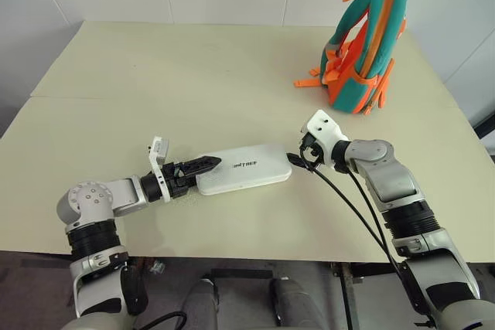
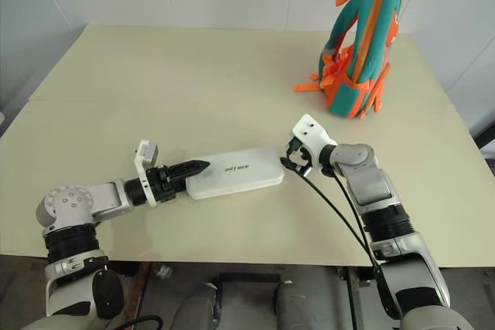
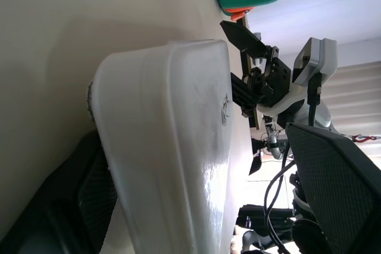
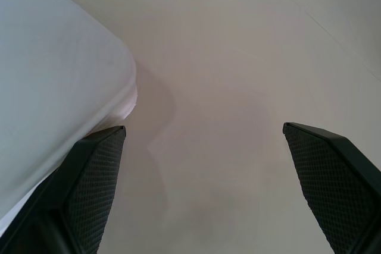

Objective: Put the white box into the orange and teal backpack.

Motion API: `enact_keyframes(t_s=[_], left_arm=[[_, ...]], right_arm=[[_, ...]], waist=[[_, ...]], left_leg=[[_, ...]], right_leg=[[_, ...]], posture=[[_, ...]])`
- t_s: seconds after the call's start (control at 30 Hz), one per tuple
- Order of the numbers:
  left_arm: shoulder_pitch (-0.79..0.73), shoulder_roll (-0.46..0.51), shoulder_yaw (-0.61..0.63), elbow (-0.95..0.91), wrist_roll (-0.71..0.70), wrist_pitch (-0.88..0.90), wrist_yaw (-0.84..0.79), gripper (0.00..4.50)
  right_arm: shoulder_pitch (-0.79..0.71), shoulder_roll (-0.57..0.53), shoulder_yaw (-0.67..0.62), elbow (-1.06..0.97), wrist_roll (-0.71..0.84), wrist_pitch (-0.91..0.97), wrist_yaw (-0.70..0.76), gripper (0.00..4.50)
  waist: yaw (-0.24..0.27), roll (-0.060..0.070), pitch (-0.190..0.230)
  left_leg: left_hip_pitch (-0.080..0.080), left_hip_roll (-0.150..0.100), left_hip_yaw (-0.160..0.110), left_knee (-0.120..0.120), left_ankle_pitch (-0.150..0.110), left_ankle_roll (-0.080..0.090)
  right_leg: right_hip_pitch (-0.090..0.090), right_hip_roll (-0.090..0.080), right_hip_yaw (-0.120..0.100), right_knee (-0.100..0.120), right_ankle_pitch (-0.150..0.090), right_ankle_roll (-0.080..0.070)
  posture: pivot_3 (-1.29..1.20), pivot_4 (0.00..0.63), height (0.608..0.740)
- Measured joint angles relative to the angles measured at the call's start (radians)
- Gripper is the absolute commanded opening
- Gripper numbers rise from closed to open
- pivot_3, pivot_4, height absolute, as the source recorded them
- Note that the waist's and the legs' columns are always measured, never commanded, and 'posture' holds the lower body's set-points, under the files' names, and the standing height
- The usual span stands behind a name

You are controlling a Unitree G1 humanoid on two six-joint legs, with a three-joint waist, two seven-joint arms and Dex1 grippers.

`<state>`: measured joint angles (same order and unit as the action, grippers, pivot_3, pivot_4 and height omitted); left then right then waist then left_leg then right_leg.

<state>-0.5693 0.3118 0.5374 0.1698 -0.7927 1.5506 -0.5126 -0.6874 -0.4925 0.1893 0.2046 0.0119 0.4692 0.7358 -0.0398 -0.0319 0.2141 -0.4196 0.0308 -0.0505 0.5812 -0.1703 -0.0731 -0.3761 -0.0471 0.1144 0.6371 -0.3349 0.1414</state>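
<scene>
On the near half of the pale table (image 1: 193, 83) the white box (image 1: 246, 168) is laid flat, its long axis running between the two grippers, with dark lettering seen on its top face. At its left end the left gripper (image 1: 203, 165) is found, pointed along the box; its black fingers (image 3: 333, 176) are spread wide, and in the left wrist view the box end is seen between them, one finger to each side of it. Whether the fingers press the box sides cannot be told. At the opposite end the right gripper (image 1: 298, 160) is placed just beside the box's right end, angled down toward the table. Its fingers (image 4: 89, 176) are also spread wide: in the right wrist view one finger is seen close against the rounded corner of the box, while the other stands apart over bare table, so that the box lies mostly outside the gap. Well apart from both grippers, at the far right of the table, the orange and teal backpack (image 1: 363, 44) is stood upright, its orange straps trailing onto the tabletop.
</scene>
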Motion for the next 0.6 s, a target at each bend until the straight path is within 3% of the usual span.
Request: enact_keyframes(t_s=[0.07, 0.3, 0.4, 0.6], left_arm=[[0.001, -0.002, -0.008, 0.001, 0.001, -0.010, 0.003, 3.88], [0.024, -0.003, -0.033, 0.005, -0.010, -0.030, 0.002, 1.77], [0.024, 0.014, -0.040, 0.004, -0.042, -0.013, -0.032, 1.32], [0.023, 0.083, -0.095, 0.008, -0.054, -0.015, -0.075, 1.30]], right_arm=[[0.000, 0.000, 0.000, 0.000, 0.000, 0.002, 0.000, 4.50], [0.000, -0.002, 0.000, 0.000, -0.001, 0.010, 0.001, 4.50], [0.000, -0.005, -0.002, 0.000, -0.002, 0.010, 0.001, 4.50], [0.000, -0.007, -0.005, 0.000, 0.007, 0.010, 0.006, 4.50]], waist=[[0.002, 0.000, 0.000], [0.002, 0.000, 0.000], [0.003, 0.000, 0.000], [-0.004, 0.000, 0.000]], left_leg=[[0.000, 0.000, 0.000, 0.000, 0.000, 0.000], [-0.001, 0.001, 0.000, -0.002, -0.002, -0.001], [-0.001, 0.001, 0.000, -0.002, -0.002, -0.001], [-0.001, 0.001, 0.000, -0.002, -0.002, -0.001]], right_leg=[[0.000, 0.000, 0.000, 0.000, 0.000, 0.000], [-0.001, 0.000, 0.000, -0.003, 0.000, 0.000], [-0.001, 0.000, 0.000, -0.004, 0.000, 0.000], [-0.001, 0.000, -0.001, -0.004, 0.000, 0.000]], posture=[[0.00, 0.150, 0.740], [0.00, 0.150, 0.740], [0.00, 0.150, 0.740], [0.00, 0.150, 0.740]])
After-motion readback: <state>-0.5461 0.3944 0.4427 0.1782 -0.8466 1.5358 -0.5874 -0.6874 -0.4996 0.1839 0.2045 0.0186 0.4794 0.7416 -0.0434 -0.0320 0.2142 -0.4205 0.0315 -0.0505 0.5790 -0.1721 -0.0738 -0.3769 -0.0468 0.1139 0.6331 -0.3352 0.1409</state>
